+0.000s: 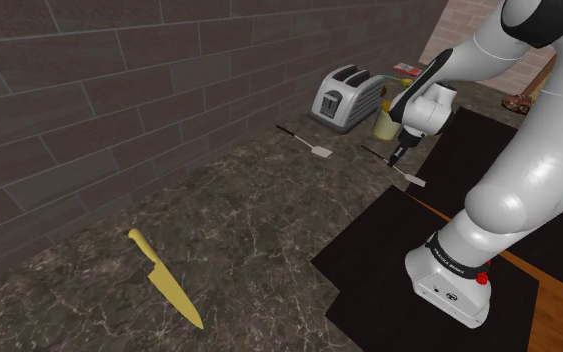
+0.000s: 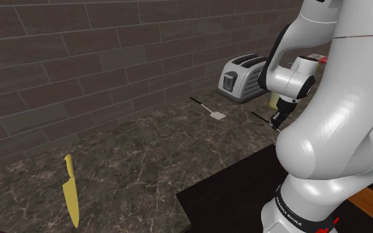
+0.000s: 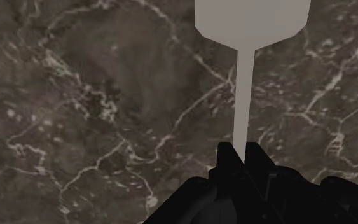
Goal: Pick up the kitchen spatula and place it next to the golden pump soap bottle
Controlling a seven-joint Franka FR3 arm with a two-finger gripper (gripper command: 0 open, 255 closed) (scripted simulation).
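Note:
My gripper (image 1: 398, 157) (image 2: 277, 121) (image 3: 240, 158) is shut on the thin shaft of a spatula (image 1: 410, 177) (image 3: 242, 95). Its pale flat blade (image 3: 252, 22) points away from the fingers, low over the dark marble counter (image 1: 249, 230). I cannot tell whether the spatula touches the counter. Its dark handle end (image 2: 258, 115) sticks out on the wall side of the gripper. The yellowish soap bottle (image 1: 383, 122) (image 2: 272, 100) stands just behind the gripper, beside the toaster, partly hidden by the hand.
A silver toaster (image 1: 347, 97) (image 2: 243, 77) stands against the brick wall. A second spatula (image 1: 309, 142) (image 2: 211, 109) lies on the counter in front of it. A yellow knife (image 1: 164, 280) (image 2: 70, 194) lies far off. A black cooktop surface (image 1: 389, 250) borders the stand.

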